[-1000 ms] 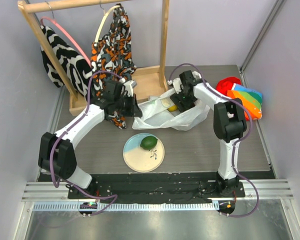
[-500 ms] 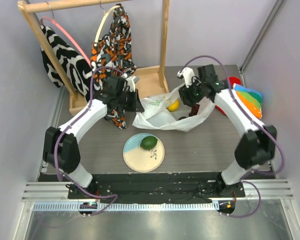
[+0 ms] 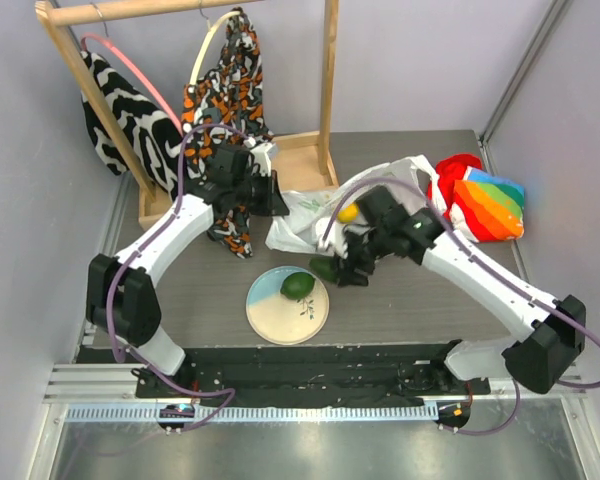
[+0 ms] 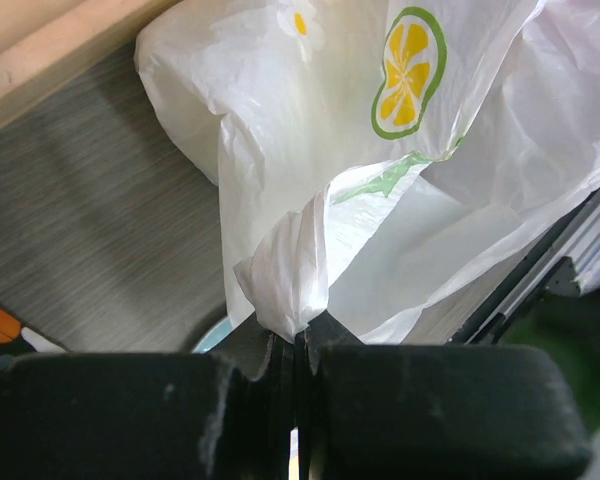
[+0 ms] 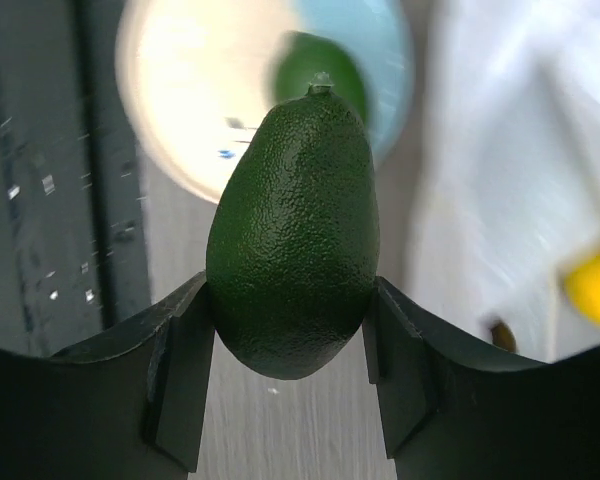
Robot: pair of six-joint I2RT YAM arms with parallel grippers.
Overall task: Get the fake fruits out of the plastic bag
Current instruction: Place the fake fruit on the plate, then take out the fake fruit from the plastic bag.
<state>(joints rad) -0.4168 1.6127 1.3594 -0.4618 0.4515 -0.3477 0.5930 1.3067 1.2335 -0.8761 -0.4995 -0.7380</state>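
Avocado (image 5: 292, 240) in right pincer (image 5: 288, 335), near plate (image 3: 273, 316)

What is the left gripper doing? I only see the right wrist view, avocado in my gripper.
Observer: The left gripper is shut on a fold of the bag.
Operator: The avocado hides part of the plate. What's on it?
Observer: Only a lime lies on the plate.
Operator: Where am I against the plate?
Observer: From above, the right gripper holds the avocado just off the plate's far right rim.
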